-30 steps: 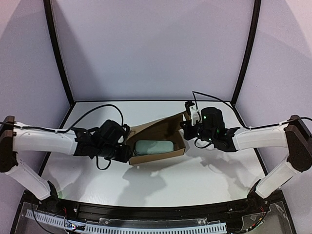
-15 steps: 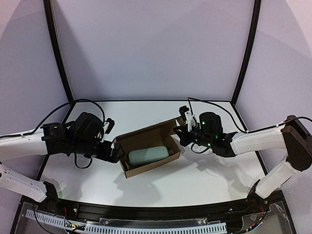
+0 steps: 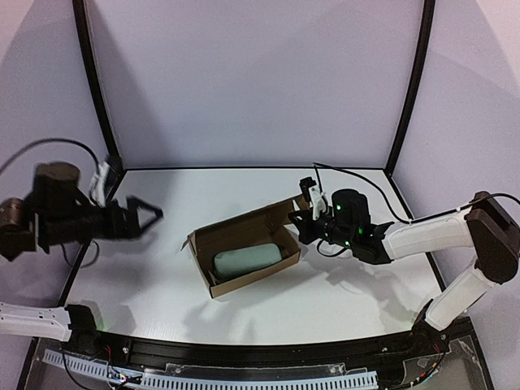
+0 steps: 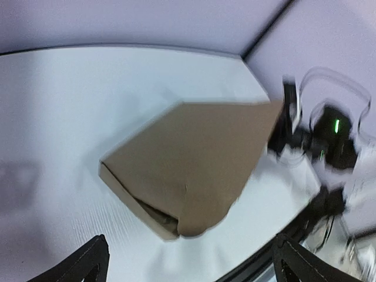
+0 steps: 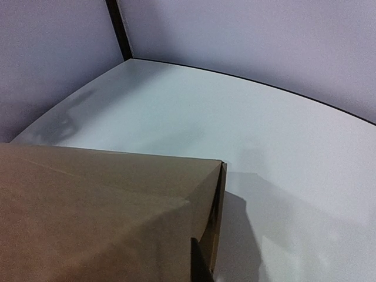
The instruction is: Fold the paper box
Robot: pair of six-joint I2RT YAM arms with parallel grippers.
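The paper box (image 3: pixel 244 231), brown cardboard, lies open in the middle of the table with a pale rounded object (image 3: pixel 248 261) inside it. My right gripper (image 3: pixel 301 221) is at the box's right end, shut on its raised flap. In the right wrist view the box (image 5: pixel 100 205) fills the lower left, and one dark finger (image 5: pixel 198 265) lies against its corner. My left gripper (image 3: pixel 145 213) hangs open and raised at the far left, well apart from the box. The left wrist view is blurred. It shows the box (image 4: pixel 194 153) from a distance, beyond the spread fingertips (image 4: pixel 93 261).
Black frame posts (image 3: pixel 96 81) stand at the back corners and pale walls close off the back and both sides. The right arm's cable (image 3: pixel 341 166) loops above its wrist. A black rail (image 3: pixel 244 353) runs along the table's near edge.
My left gripper opened, let go of the box's left end and swung far left and upward. The box turned a little and lies lower. The right gripper stayed shut at the box's right end.
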